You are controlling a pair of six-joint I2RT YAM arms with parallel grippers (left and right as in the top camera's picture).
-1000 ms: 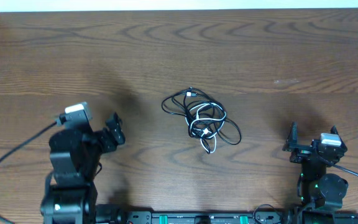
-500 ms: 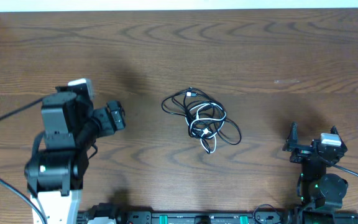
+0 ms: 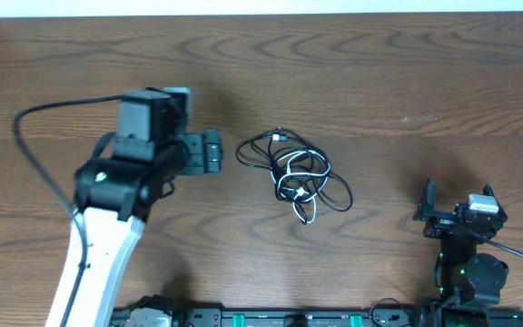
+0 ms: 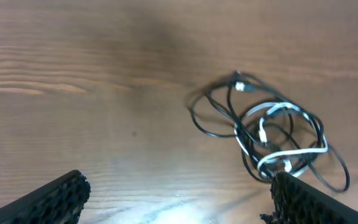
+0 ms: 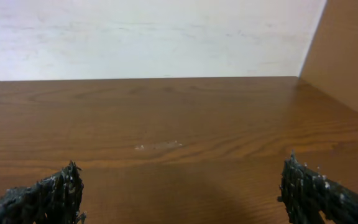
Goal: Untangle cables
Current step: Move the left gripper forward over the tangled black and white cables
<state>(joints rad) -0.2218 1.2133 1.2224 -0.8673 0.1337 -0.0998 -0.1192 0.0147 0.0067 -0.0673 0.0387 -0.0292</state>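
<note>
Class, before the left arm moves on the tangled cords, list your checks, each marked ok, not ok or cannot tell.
1. Left gripper jaws open: ok.
2. Right gripper jaws open: ok.
3. Tangle of thin black cords and one white cord in left wrist view: ok.
4. Tangle lying on the brown wooden table, touching neither gripper: ok.
5. Left gripper above the tangle: not ok, beside it.
6. Which cord lies uppermost: cannot tell.

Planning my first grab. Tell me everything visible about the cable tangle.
The cables form a loose knot: thin black cords in overlapping loops, a short white cord threaded through the middle, a small plug at the upper edge. They lie flat on the table, touching only wood; the left hand, open, is nearby but apart.
</note>
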